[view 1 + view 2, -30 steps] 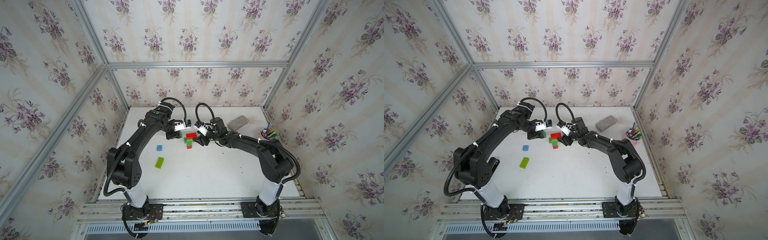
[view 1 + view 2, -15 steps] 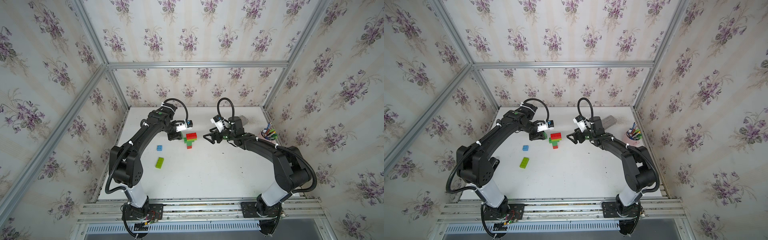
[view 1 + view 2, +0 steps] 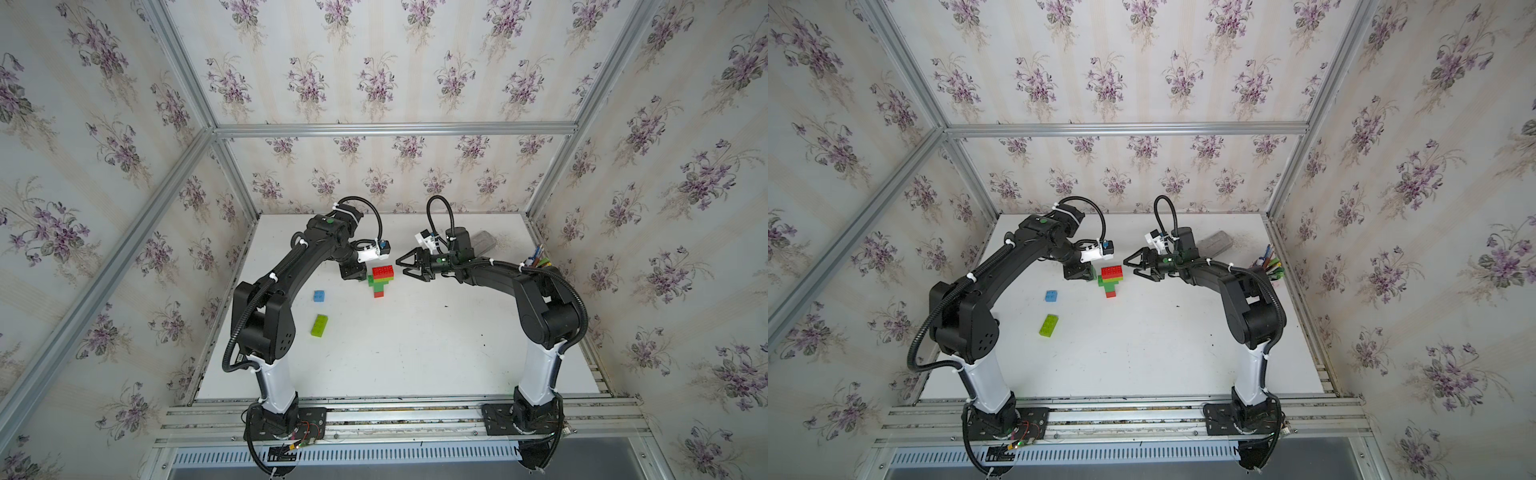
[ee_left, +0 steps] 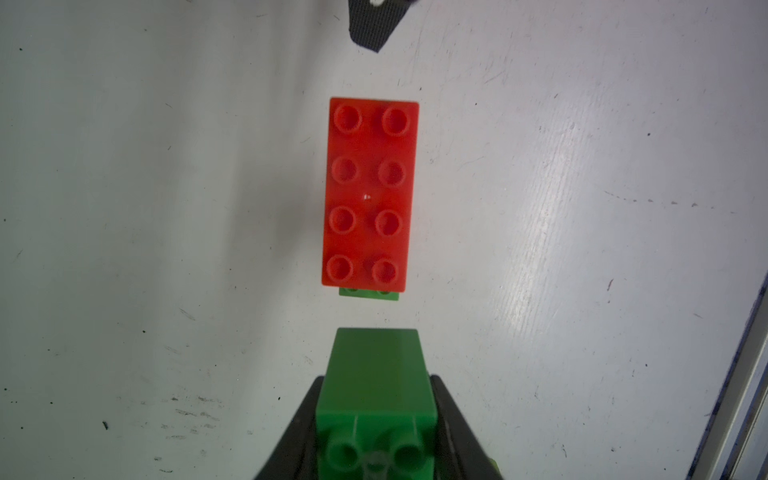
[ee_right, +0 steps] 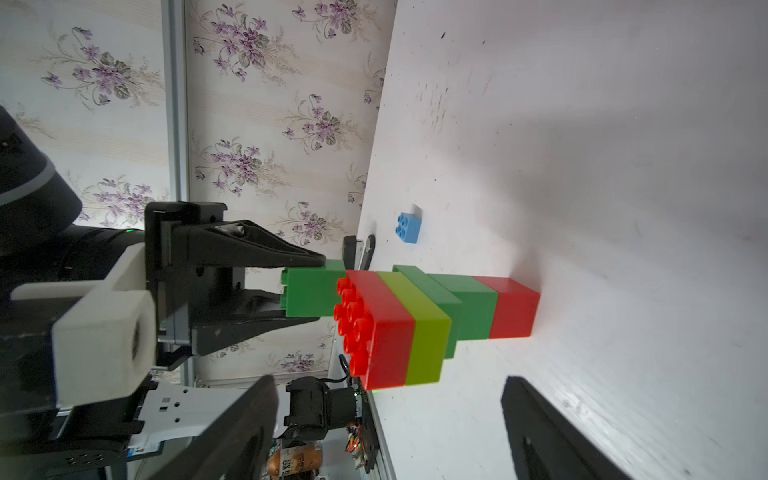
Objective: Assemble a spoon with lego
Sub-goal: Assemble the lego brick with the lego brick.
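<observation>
The part-built spoon [image 3: 381, 281] stands upright on the white table [image 3: 415, 340] in both top views. A red oblong brick [image 4: 370, 193] tops it, over a lime layer [image 5: 428, 332], two dark green layers and a small red base [image 5: 513, 307]. My left gripper [image 4: 376, 386] points down just left of the stack, shut on a dark green brick [image 4: 376, 370] at the height of the red top brick, a small gap away. My right gripper [image 3: 401, 266] hangs open just right of the stack, holding nothing. Loose lego lies front left: a blue brick [image 3: 319, 296] and a lime brick [image 3: 319, 324].
A grey block [image 3: 484, 241] lies at the back right behind my right arm. A cup of coloured pens [image 3: 538, 259] stands at the right edge. Flowered walls close in three sides, and a metal rail [image 3: 395, 411] runs along the front.
My right gripper has let go of the stack, drawn back to the right and opened wide. My left gripper has stayed beside the stack with the green brick.
</observation>
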Robot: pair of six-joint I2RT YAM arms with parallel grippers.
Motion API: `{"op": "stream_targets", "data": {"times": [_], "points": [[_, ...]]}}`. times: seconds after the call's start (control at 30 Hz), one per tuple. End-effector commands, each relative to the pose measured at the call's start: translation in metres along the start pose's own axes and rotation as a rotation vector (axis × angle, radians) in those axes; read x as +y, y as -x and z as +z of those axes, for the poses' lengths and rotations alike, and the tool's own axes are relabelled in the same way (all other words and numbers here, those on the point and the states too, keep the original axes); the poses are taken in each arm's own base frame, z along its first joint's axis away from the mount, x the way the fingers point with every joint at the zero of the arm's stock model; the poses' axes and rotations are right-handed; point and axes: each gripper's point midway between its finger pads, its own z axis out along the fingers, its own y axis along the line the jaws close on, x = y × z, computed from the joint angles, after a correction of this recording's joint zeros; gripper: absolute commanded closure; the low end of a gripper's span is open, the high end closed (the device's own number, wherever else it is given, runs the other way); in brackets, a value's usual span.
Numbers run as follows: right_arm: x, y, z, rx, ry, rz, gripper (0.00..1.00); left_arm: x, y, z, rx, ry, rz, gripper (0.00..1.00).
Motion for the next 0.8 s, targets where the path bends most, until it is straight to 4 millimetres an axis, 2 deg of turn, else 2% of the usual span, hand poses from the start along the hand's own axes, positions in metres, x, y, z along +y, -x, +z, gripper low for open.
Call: {"op": "stream_targets", "data": {"times": [0.0, 0.3, 0.77], "points": [[0.013, -0.001, 0.005, 0.024, 0.079, 0.045, 0.12, -0.004, -0.001, 0.0, 0.014, -0.023, 0.001, 0.7], [0.012, -0.007, 0.029, 0.074, 0.081, 0.049, 0.12, -0.006, 0.006, 0.009, 0.028, -0.041, 0.018, 0.69], [-0.002, -0.004, 0.043, 0.092, 0.055, 0.075, 0.13, -0.002, 0.007, 0.02, 0.048, -0.048, 0.04, 0.7]]}}
